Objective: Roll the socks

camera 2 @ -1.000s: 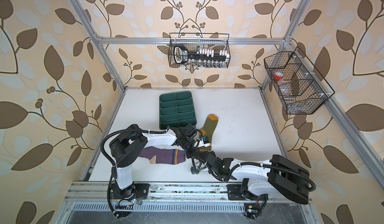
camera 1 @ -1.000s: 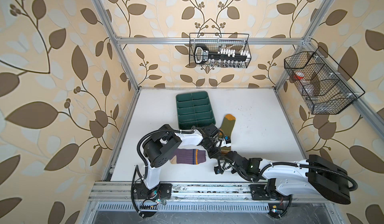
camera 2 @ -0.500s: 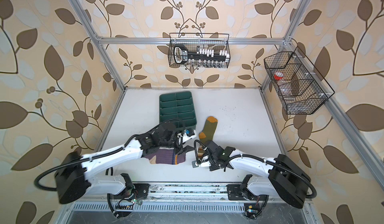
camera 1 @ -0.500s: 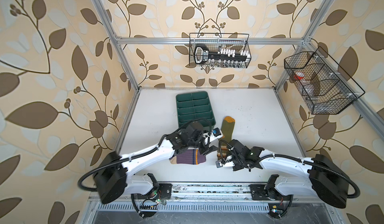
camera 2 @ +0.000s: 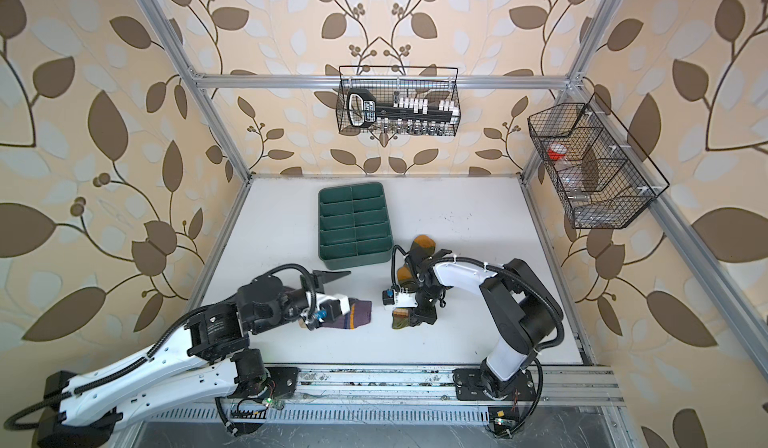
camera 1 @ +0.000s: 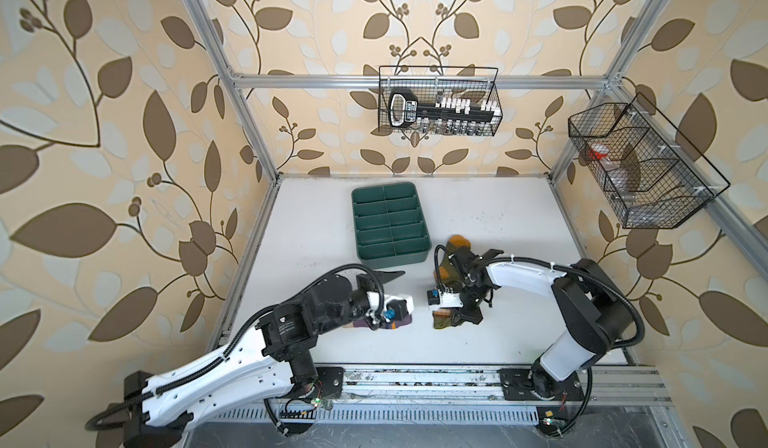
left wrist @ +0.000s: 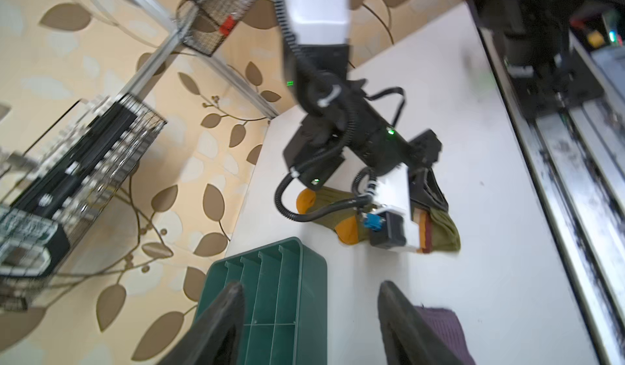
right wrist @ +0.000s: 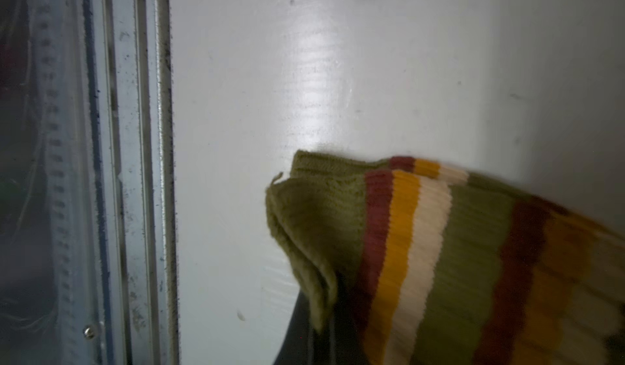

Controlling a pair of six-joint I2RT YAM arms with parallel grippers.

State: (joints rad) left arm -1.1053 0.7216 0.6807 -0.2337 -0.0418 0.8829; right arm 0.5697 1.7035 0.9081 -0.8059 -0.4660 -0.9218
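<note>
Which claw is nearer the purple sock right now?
Right. The left claw is open high above the purple sock; the right claw is nearer to it, shut on the olive sock at the cuff.

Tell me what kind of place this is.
Most likely a robot test cell, not a home: a metal frame lined with leaf wallpaper boxes in a white table, the left arm and right arm are bolted to a rail at its front, and wire baskets hang on the frame.

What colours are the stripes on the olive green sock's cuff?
Maroon, mustard yellow and cream on the olive green sock; clearest in the right wrist view.
</note>
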